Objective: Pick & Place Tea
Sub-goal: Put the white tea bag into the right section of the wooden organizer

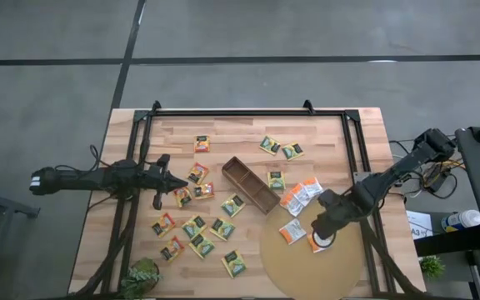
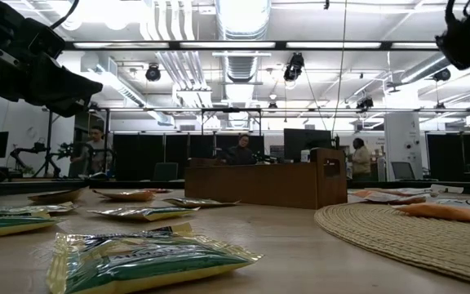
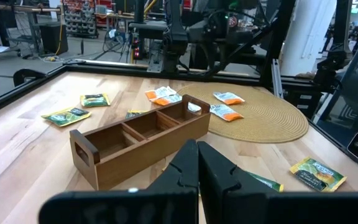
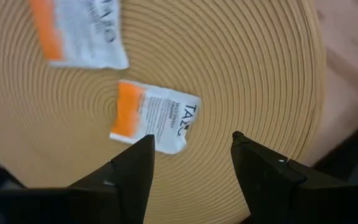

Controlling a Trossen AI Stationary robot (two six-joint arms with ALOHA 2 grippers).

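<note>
Several small tea sachets (image 1: 198, 225) lie flat on the wooden table left of the brown wooden box (image 1: 250, 184), with others beyond and right of it. Two white-and-orange sachets lie on the round tan mat (image 1: 307, 271): one (image 1: 292, 232) in plain sight, and one (image 4: 156, 118) just under my right gripper. My right gripper (image 4: 191, 140) hangs open above the mat, its fingers pointing down over that sachet, apart from it. My left gripper (image 3: 197, 152) is shut and hovers left of the box (image 3: 142, 137), by the red-orange sachets, holding nothing.
A black metal frame (image 1: 248, 114) runs along the table's far edge and down both sides. A small green plant (image 1: 140, 277) stands at the near left corner. Three white-and-orange sachets (image 1: 302, 193) lie between box and mat. Bare wood shows along the far side.
</note>
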